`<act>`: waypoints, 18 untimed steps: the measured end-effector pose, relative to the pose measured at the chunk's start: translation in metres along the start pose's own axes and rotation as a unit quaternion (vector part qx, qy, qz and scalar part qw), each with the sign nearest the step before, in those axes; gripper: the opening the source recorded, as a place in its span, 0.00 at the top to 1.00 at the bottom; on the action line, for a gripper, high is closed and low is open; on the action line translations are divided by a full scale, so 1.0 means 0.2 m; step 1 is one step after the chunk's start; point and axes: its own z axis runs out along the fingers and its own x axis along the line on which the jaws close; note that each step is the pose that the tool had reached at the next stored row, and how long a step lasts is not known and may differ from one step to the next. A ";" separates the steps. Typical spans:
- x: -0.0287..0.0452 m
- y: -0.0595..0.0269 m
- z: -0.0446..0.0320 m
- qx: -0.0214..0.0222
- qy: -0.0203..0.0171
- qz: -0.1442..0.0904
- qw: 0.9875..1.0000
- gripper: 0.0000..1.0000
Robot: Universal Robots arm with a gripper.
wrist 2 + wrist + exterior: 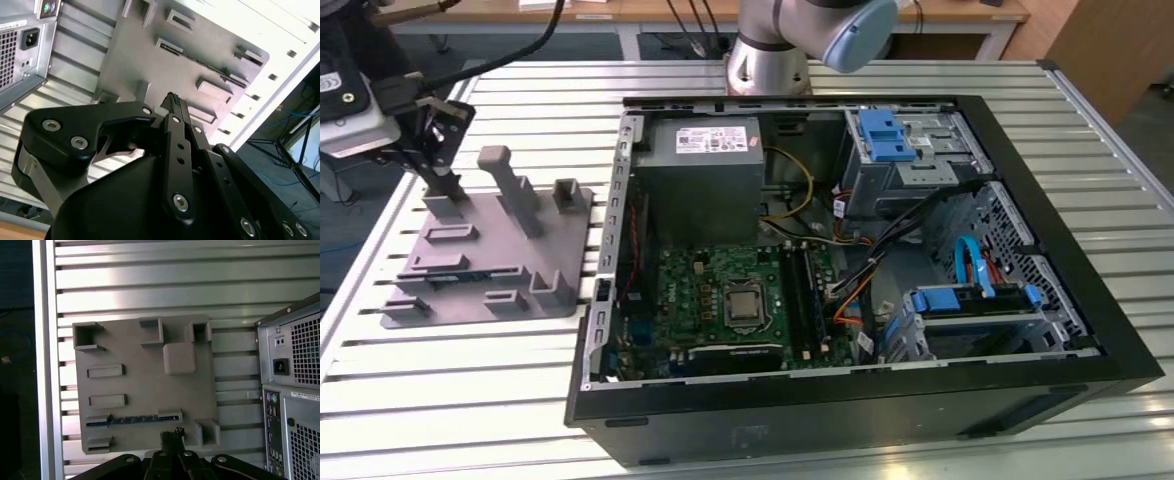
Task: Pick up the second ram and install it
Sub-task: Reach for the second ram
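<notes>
While the jaws are pressed together, the second ram [132,419] lies near them, untouched.

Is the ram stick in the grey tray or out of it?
In. The ram stick sits on edge in a slot of the grey tray; the gripper hovers near it, not holding it.

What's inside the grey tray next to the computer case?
The second ram stands on edge in one slot of the grey tray; the other holders look empty. Its lower edge is hidden in the slot, and the gripper covers part of the tray's edge.
</notes>
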 end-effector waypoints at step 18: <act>0.128 -0.020 0.139 0.001 0.020 -0.051 0.998 0.90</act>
